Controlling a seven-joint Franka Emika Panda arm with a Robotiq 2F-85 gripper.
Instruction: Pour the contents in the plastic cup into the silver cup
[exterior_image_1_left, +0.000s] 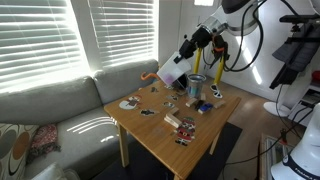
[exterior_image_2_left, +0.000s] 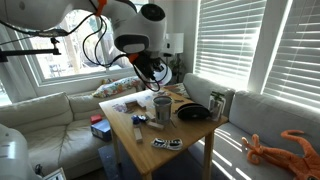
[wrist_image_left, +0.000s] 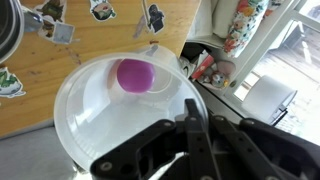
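The plastic cup (exterior_image_1_left: 172, 72), a frosted white tumbler, hangs tilted above the wooden table (exterior_image_1_left: 170, 140), just left of the silver cup (exterior_image_1_left: 196, 86). My gripper (exterior_image_1_left: 186, 54) comes down from the upper right and is shut on the tumbler's rim. In the wrist view I look into the plastic cup (wrist_image_left: 90, 120); a round magenta object (wrist_image_left: 133, 75) lies inside it. The gripper (wrist_image_left: 192, 112) pinches the cup wall between its black fingers. The silver cup (wrist_image_left: 8, 30) shows at the top left edge. It also stands upright on the table in an exterior view (exterior_image_2_left: 162, 108).
Small cards and trinkets (exterior_image_1_left: 175, 122) lie scattered over the table, with a small blue object (exterior_image_1_left: 216, 93) beside the silver cup. A black bowl (exterior_image_2_left: 193, 113) and a dark mug (exterior_image_2_left: 217, 103) sit near the table's far side. A grey sofa (exterior_image_1_left: 60, 125) runs along the windows.
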